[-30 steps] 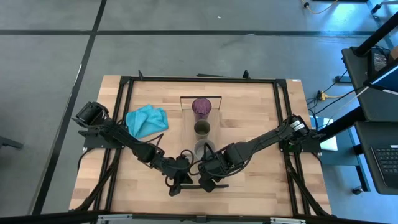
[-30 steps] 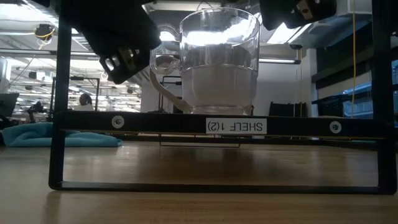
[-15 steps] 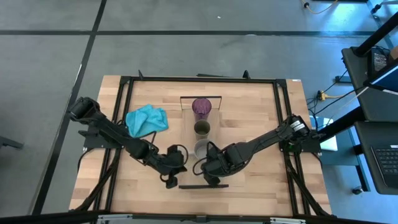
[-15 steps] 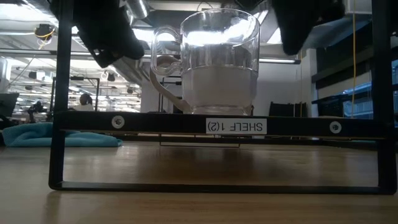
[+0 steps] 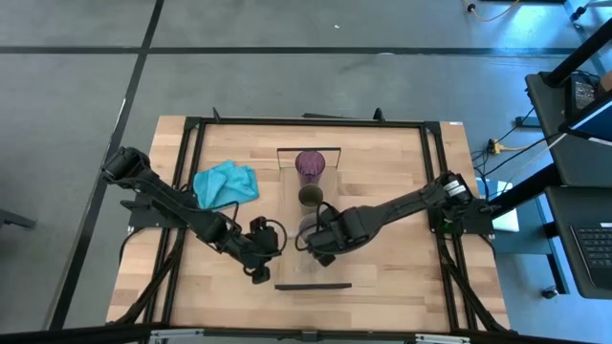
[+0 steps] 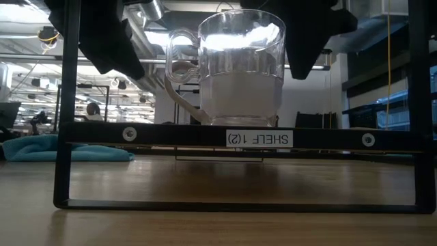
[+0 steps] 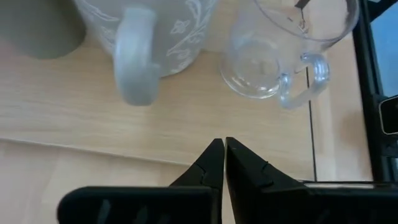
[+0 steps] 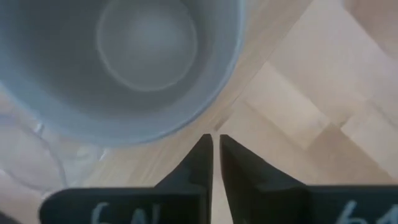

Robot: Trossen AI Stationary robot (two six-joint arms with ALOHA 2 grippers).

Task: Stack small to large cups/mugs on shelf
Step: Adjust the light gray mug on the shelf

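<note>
The shelf (image 5: 312, 215) runs lengthwise away from you down the middle of the worktop (image 5: 382, 162). On it, in one line: purple tumbler (image 5: 310, 164) farthest, olive cup (image 5: 310, 197) next, grey mug (image 5: 308, 229), then the clear glass (image 6: 240, 65) at the near end. Both hands flank that near end. Your left hand (image 5: 269, 236) sits just beside the shelf's left edge, fingers pressed together, holding nothing. Your right hand (image 5: 320, 239) hangs over the grey mug's rim, fingers nearly touching, also empty. Judgement: the row does not look ordered by size along the shelf's long axis, and the right hand is nearer any cup needing adjustment.
</note>
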